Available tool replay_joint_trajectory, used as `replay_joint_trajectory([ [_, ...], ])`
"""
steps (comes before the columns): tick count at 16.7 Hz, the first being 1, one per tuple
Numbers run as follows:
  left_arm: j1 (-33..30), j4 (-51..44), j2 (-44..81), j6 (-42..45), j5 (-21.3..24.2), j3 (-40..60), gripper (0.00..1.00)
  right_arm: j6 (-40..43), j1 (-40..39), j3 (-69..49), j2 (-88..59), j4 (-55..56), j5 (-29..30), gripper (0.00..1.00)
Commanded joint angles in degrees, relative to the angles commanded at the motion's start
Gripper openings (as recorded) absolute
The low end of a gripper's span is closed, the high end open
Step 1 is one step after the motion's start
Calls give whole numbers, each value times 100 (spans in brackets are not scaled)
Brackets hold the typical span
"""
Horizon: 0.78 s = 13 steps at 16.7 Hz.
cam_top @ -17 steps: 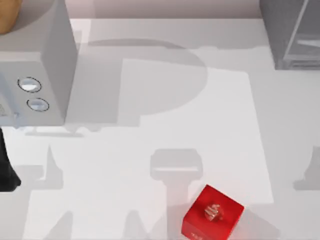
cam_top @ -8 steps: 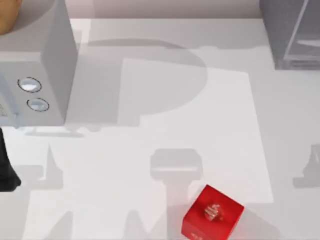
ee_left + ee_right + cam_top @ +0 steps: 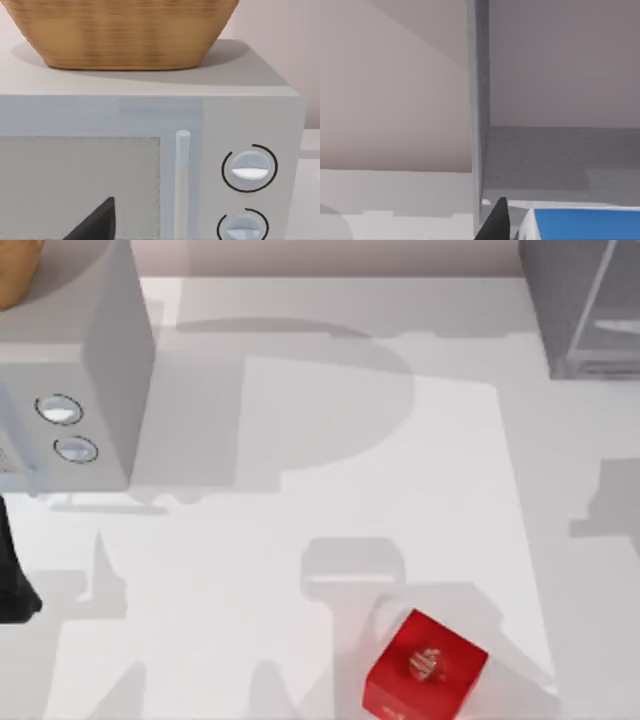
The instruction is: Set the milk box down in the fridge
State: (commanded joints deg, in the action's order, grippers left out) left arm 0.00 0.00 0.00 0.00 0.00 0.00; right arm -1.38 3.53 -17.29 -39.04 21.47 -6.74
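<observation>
Blue milk box (image 3: 585, 224) w/ white edge sits beside a dark right gripper finger (image 3: 495, 222), facing the large grey fridge (image 3: 479, 100) front edge. Finger state: cannot tell. Red cube (image 3: 425, 677) at the white table (image 3: 300, 500) near edge; centre open.

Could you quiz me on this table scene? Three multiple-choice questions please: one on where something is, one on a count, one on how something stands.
1. Where is the red cube on the table in the top view?
A. near the bottom edge, right of centre
B. top left corner
C. on top of the dial box

2. How many round dials does the grey box have?
A. none
B. two
C. five

3. What rests on the grey box with dials?
A. a woven basket
B. the red cube
C. a blue carton

Answers: 1 A, the red cube lies low in the top view. 2 B, the grey box shows two dials. 3 A, the woven basket stands on its top.
</observation>
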Motion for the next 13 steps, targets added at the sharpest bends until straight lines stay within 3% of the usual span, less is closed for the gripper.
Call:
replay_joint_trajectory([
  [8, 0, 0, 0, 0, 0, 0, 100, 28, 635, -2242, -5228, 2743, -571, 0],
  [13, 0, 0, 0, 0, 0, 0, 100, 57, 1032, -3375, -7626, 4117, -755, 0],
])
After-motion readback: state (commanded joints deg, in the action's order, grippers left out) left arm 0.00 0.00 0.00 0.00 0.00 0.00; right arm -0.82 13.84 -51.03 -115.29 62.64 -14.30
